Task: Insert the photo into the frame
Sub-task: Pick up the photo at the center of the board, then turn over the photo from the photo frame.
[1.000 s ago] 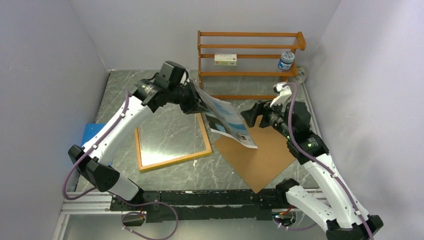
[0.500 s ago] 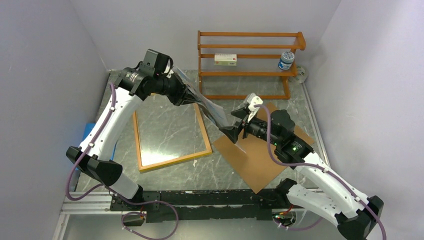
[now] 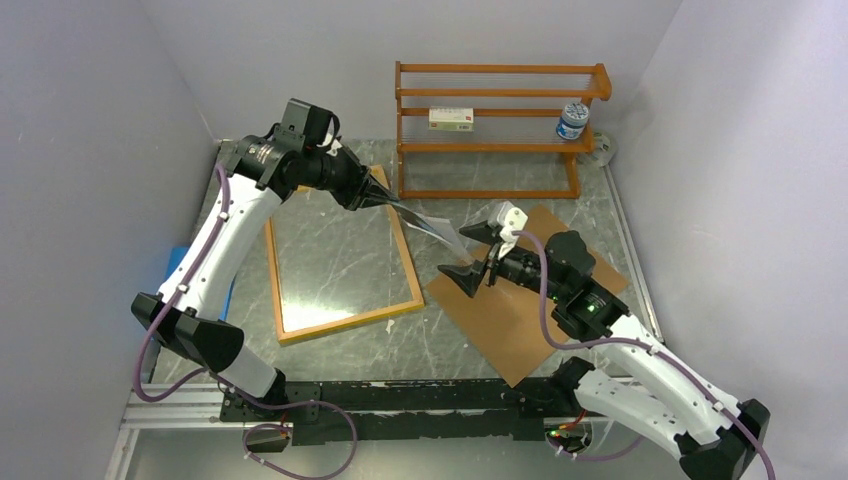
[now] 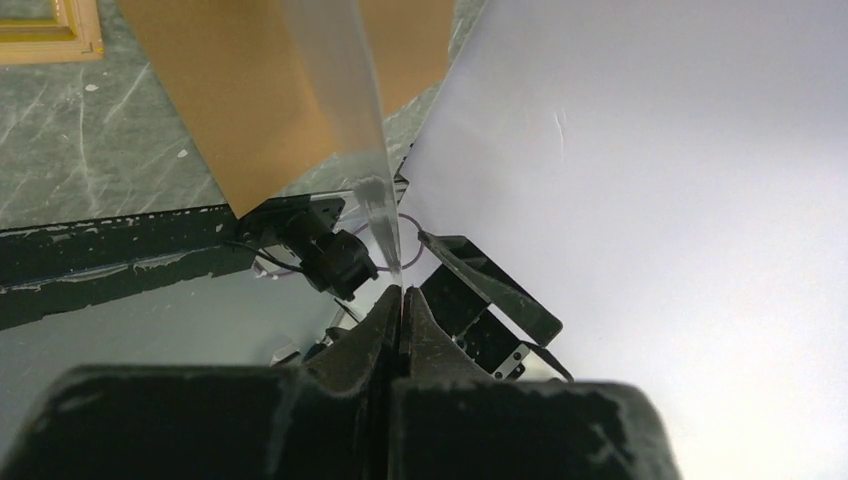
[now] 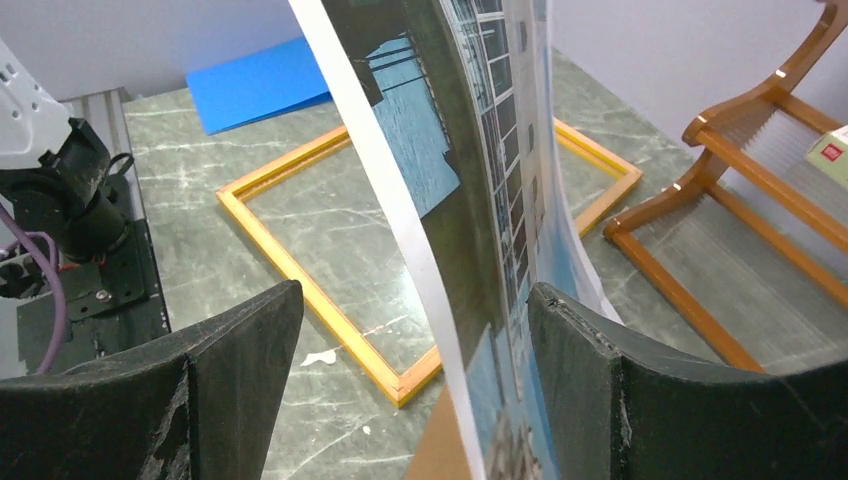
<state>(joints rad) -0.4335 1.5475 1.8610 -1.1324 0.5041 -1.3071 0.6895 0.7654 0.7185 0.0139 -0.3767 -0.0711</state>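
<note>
Left tool (image 3: 384, 199) was clamped shut on one end of the photo (image 3: 432, 224). Compared with a second earlier it had been pulled back toward 10 o'clock, so the print had been turned from mostly face-out to nearly edge-on. It was held in the air just past the 3 o'clock rail of the frame (image 3: 345, 322), which was lying flat on the worktop (image 3: 400, 345). Meanwhile the right tool (image 3: 466, 251) had been swung in from 3 o'clock, jaws spread wide. In the wrist view the photo's free end was seen running between them, not gripped yet. That was read as a two-handed hold being set up, so nothing's actually in the frame so far.

Around it: a blue sheet (image 3: 178, 266) was tucked at 9 o'clock behind the left arm. A brown backing board (image 3: 520, 322) was sat at 4 o'clock, just off the frame's corner. A shelf rack (image 3: 500, 110) was at 1 o'clock, with a small box (image 3: 450, 119) and a jar (image 3: 572, 120) on it. The print's curl was judged the main snag, more than any clutter.
</note>
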